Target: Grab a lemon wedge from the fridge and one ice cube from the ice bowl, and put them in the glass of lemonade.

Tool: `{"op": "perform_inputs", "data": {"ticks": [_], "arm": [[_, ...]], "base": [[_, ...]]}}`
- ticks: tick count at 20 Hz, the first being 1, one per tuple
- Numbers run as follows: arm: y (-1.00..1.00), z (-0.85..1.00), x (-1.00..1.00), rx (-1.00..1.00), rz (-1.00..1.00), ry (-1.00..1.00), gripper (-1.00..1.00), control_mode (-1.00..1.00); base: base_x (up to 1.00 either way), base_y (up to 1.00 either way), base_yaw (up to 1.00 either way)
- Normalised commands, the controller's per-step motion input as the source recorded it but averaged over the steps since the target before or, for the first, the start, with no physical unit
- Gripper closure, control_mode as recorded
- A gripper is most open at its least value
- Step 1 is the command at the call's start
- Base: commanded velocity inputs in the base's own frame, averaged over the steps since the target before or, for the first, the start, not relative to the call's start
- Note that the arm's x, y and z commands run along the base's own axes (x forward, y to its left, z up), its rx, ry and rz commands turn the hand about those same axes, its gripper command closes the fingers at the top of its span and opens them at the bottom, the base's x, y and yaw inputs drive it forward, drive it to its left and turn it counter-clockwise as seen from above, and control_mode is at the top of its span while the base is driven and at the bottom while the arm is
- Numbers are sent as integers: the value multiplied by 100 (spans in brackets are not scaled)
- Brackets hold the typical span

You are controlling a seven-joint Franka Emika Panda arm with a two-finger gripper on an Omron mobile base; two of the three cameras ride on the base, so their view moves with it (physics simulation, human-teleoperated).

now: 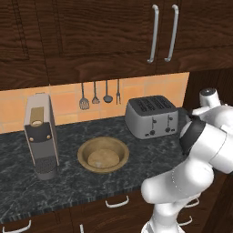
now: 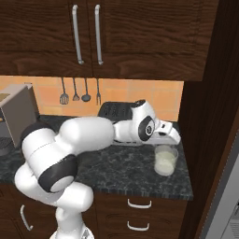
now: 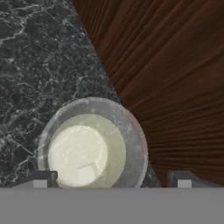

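1. The glass [image 2: 165,160] stands on the counter [image 2: 116,170] near its front right corner, close beside the dark wood side panel [image 2: 205,140].
2. The bowl [image 1: 103,154] sits between coffee machine [image 1: 41,136] and toaster [image 1: 151,116], with bare counter in front.
3. The gripper [image 3: 112,179] hangs directly over the glass, fingers wide apart, holding nothing.

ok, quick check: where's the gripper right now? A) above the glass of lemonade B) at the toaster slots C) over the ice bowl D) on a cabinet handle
A: in the right base view the gripper sits just above the glass of lemonade near the counter's right end, and the hand view looks straight down into the glass with the fingertips spread apart at either side of it.
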Motion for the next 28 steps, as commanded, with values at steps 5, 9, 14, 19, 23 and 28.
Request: {"op": "perform_inputs", "data": {"ticks": [5, 9, 14, 19, 23, 28], "arm": [[42, 26, -81, 14, -11, -1, -100, -100], [96, 0, -99, 10, -8, -5, -100, -100], [100, 1, -99, 5, -3, -19, -100, -100], [100, 12, -67, 16, 0, -12, -100, -100], [100, 29, -48, 19, 0, -4, -100, -100], [87, 31, -79, 10, 6, -9, -100, -100]], "base": [[0, 0, 0], [0, 0, 0], [0, 0, 0], [0, 0, 0], [0, 0, 0], [0, 0, 0]]}}
